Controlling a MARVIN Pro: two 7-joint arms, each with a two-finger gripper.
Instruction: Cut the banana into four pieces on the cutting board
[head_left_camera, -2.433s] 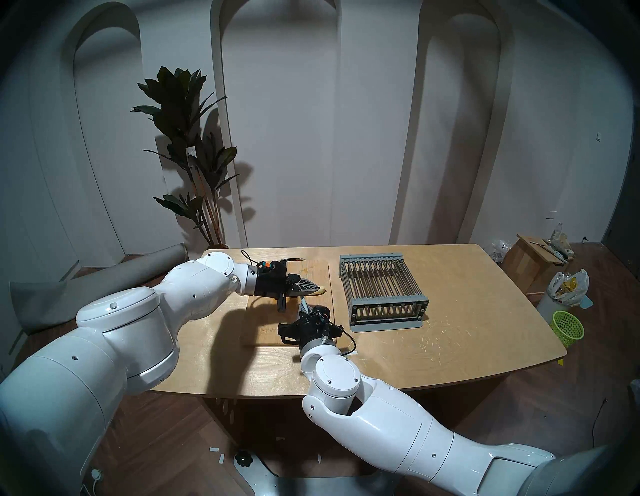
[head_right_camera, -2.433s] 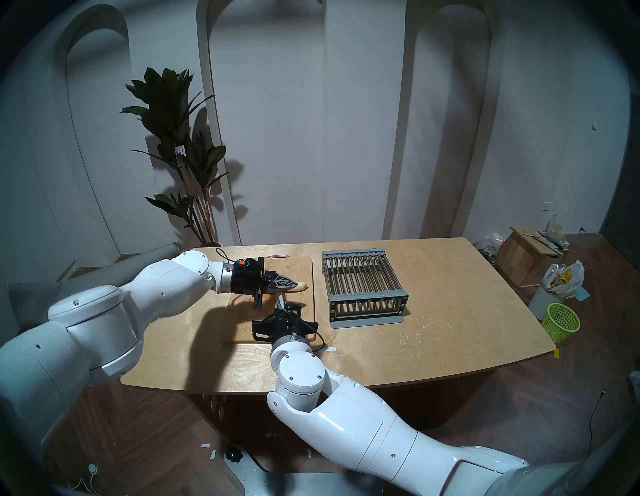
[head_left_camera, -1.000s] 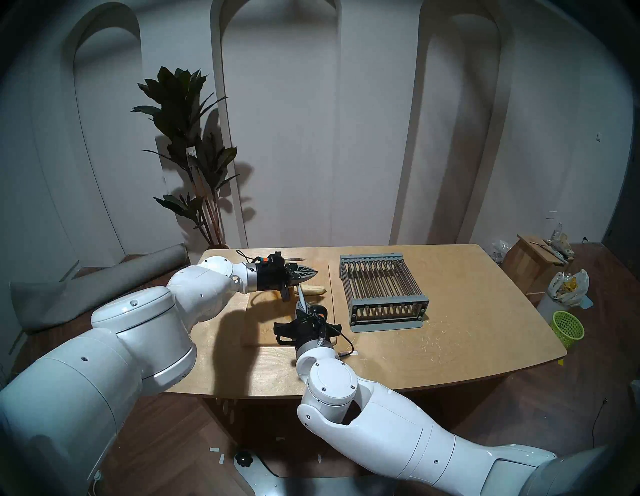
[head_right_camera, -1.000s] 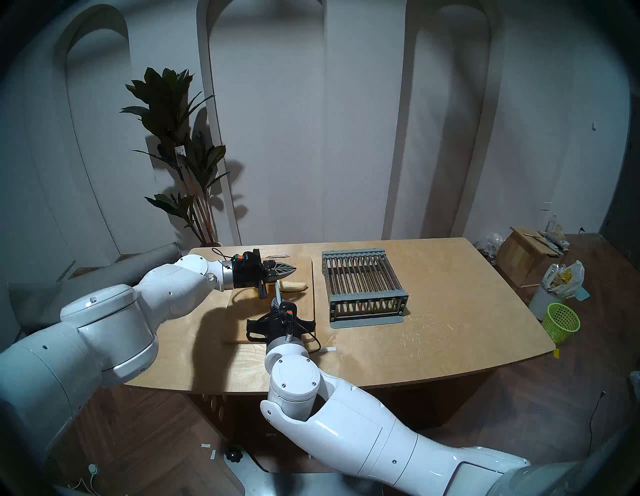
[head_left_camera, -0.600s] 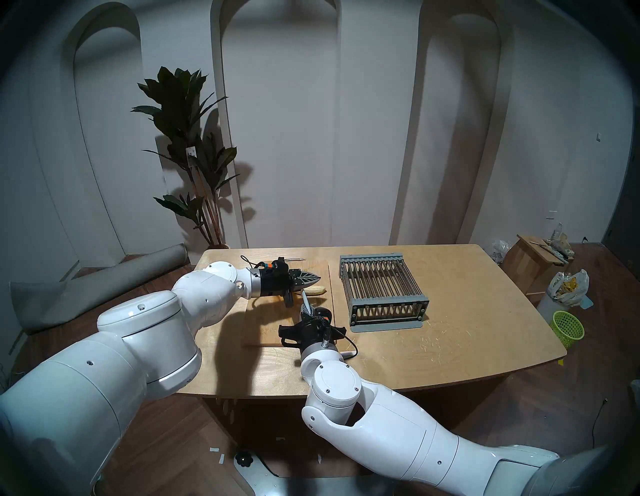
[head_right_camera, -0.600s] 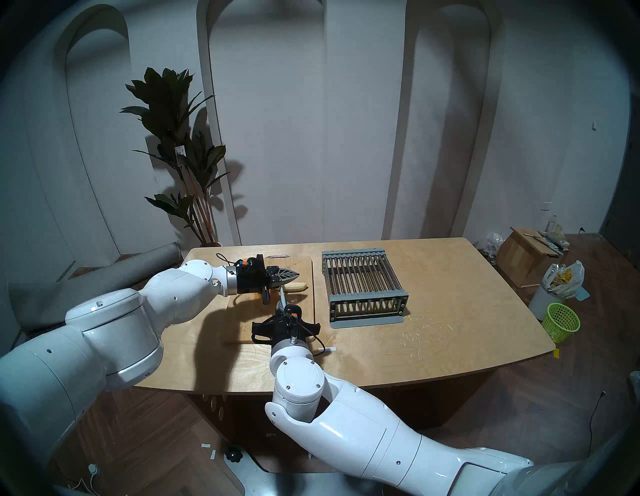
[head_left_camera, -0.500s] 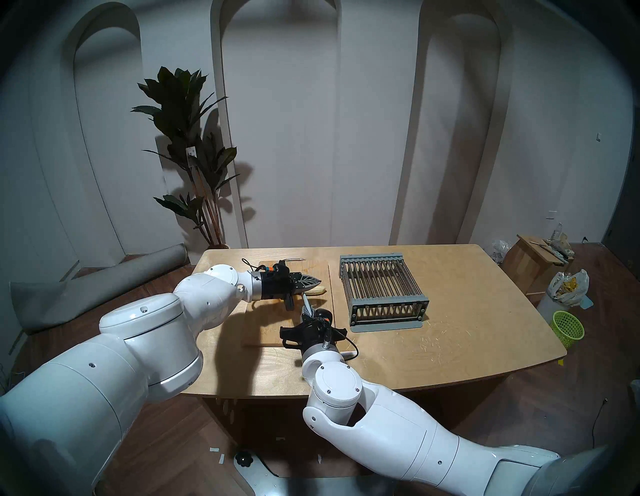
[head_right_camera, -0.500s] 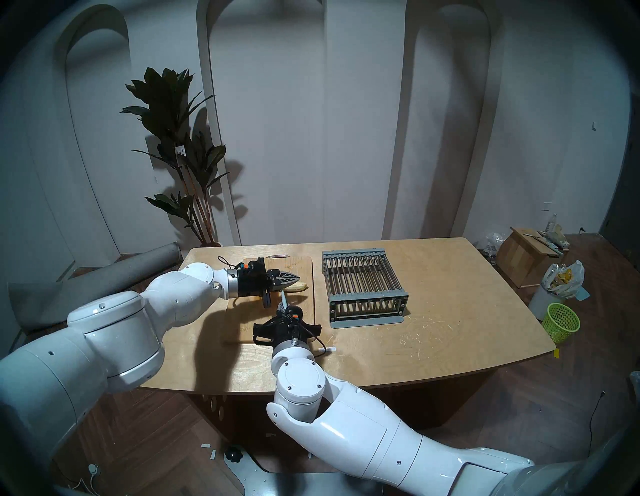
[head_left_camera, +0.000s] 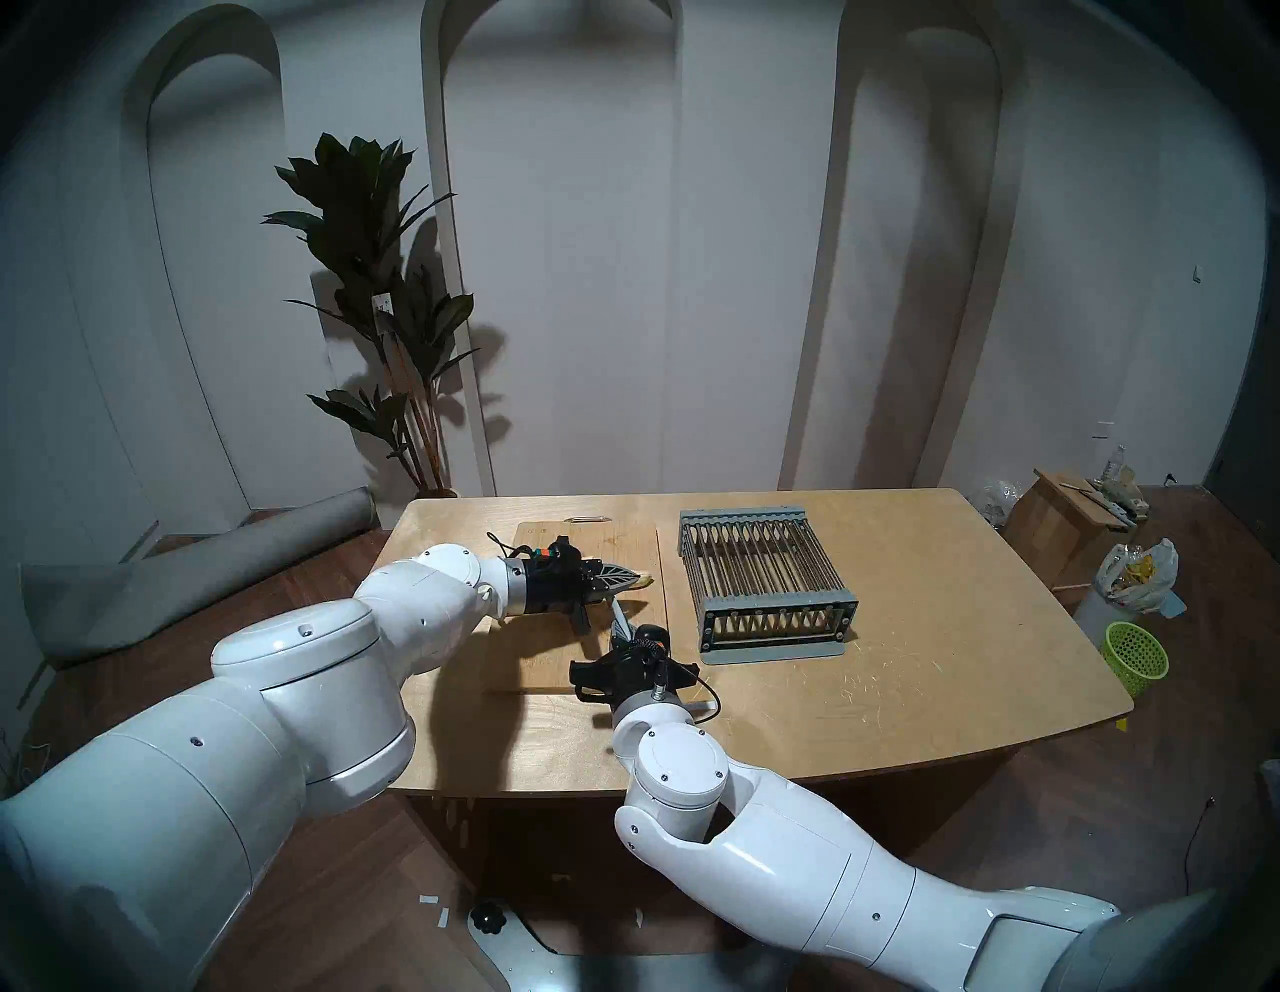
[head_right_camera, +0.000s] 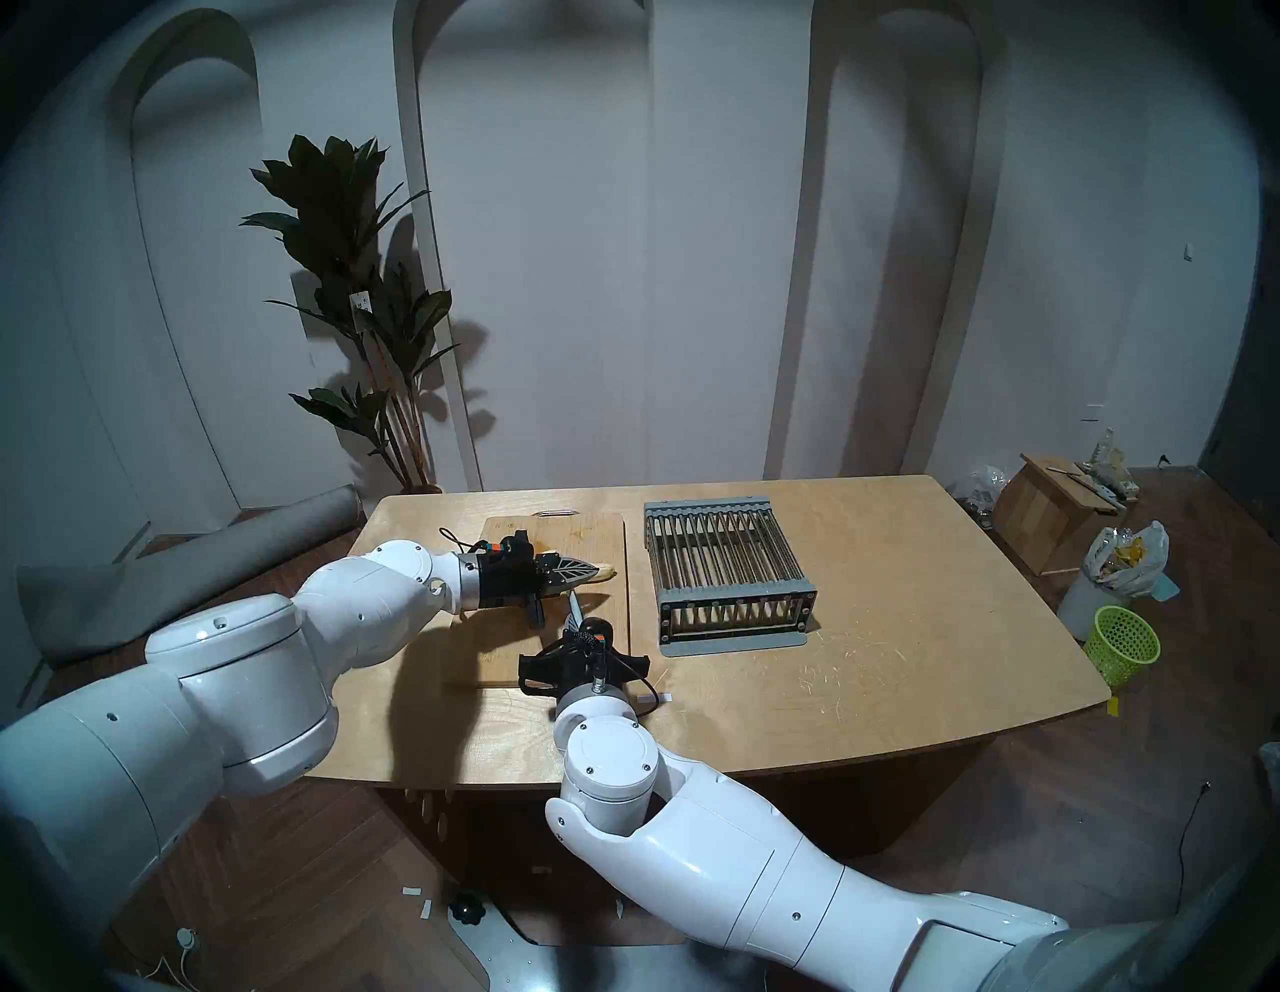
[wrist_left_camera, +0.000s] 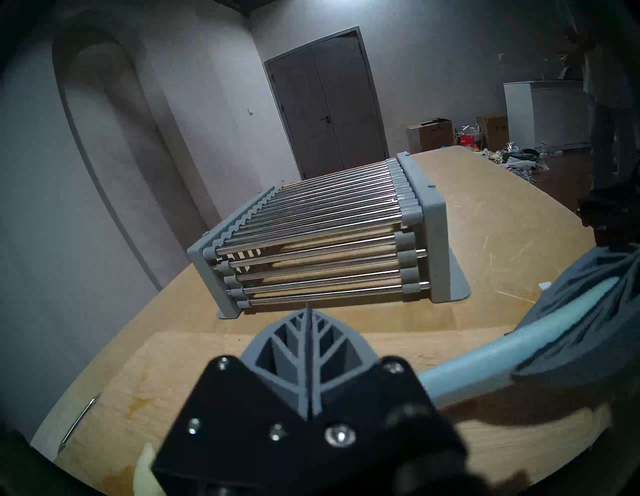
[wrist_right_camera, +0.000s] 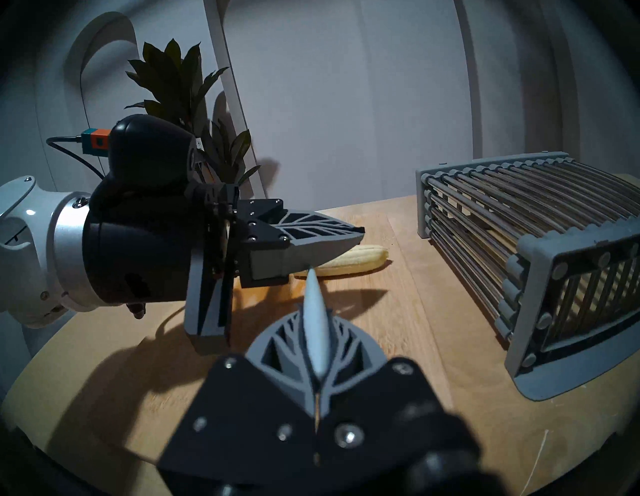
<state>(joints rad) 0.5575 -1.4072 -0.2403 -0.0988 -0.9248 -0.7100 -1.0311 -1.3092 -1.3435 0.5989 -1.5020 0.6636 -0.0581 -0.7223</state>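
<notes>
Left gripper (wrist_right_camera: 358, 232): fingers pressed together with nothing between them, lying over the banana's near end; contact can't be told.
Right gripper (wrist_right_camera: 317, 332): clamped on a pale blue knife (wrist_right_camera: 313, 311), tip just short of the banana.
Banana (wrist_right_camera: 360, 259): already cut, flat on the board, toward its far end.
Board (head_left_camera: 627, 540): on the table (head_left_camera: 900, 679), left of the rack.
Rack (head_left_camera: 762, 582): grey, beside the board, apart from it.
</notes>
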